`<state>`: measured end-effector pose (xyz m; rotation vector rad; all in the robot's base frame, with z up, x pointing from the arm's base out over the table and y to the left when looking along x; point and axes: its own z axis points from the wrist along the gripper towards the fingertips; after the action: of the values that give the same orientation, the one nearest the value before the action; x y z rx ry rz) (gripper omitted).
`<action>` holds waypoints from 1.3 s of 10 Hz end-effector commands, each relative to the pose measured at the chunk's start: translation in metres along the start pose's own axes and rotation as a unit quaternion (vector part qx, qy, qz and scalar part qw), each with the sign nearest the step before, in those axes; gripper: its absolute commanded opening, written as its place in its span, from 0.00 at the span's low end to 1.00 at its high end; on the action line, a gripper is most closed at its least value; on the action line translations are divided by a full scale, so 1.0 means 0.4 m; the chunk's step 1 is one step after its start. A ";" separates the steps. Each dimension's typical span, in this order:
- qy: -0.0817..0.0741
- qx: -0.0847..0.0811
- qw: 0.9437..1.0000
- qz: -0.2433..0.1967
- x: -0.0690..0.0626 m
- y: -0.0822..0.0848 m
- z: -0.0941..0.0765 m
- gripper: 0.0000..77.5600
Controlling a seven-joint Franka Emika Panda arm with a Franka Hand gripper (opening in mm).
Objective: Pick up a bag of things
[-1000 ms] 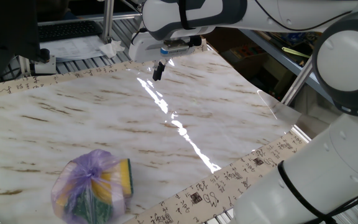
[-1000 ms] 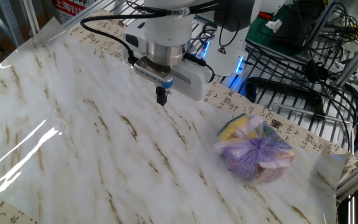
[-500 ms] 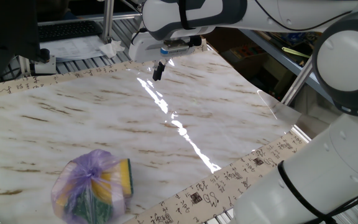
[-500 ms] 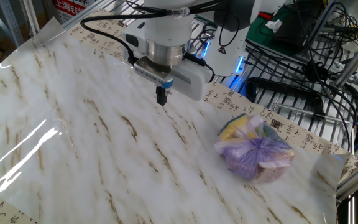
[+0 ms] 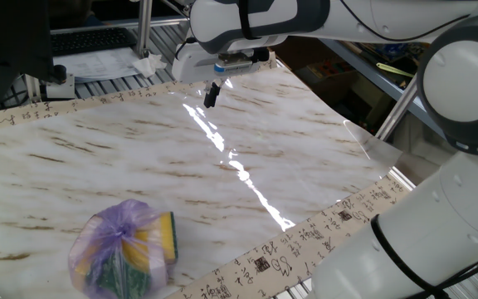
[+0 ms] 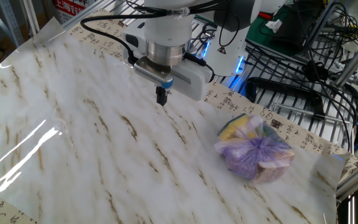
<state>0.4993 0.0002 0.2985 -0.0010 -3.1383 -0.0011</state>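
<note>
The bag of things [image 5: 125, 249] is a lumpy pale-purple plastic bag, knotted on top, with yellow and dark green sponges inside. It lies on the marble-patterned table near one edge, and also shows in the other fixed view [image 6: 254, 148]. My gripper [image 5: 212, 96] hangs above the table far from the bag, its two black fingers pressed together and holding nothing. In the other fixed view the gripper [image 6: 161, 98] is well to the left of the bag.
A glossy marble-patterned sheet [image 6: 73, 143] covers the table, with a band of printed characters [image 5: 272, 257] along its edges. A wire rack with black cables [image 6: 297, 93] stands behind the bag. A metal post [image 5: 143, 29] rises beyond the far edge.
</note>
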 end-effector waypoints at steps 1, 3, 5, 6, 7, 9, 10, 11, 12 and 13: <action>0.028 -0.023 0.995 0.089 0.000 0.000 0.000 0.00; 0.028 0.036 0.996 0.080 0.000 0.001 0.000 0.00; 0.029 0.029 0.996 0.081 0.000 0.001 0.000 0.00; 0.030 0.028 0.996 0.083 0.000 0.001 0.000 0.00; 0.030 0.023 0.995 0.087 0.000 0.001 0.001 0.00; 0.031 -0.002 0.994 0.101 -0.008 0.001 0.005 0.00; 0.030 0.004 0.994 0.103 -0.031 0.003 0.011 0.00; 0.030 0.009 0.994 0.107 -0.055 0.003 0.012 0.00; 0.031 0.009 0.994 0.106 -0.062 0.003 0.010 0.00; 0.030 0.009 0.994 0.105 -0.065 0.003 0.010 0.00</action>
<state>0.5213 0.0014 0.2936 -0.3200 -3.0590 0.0240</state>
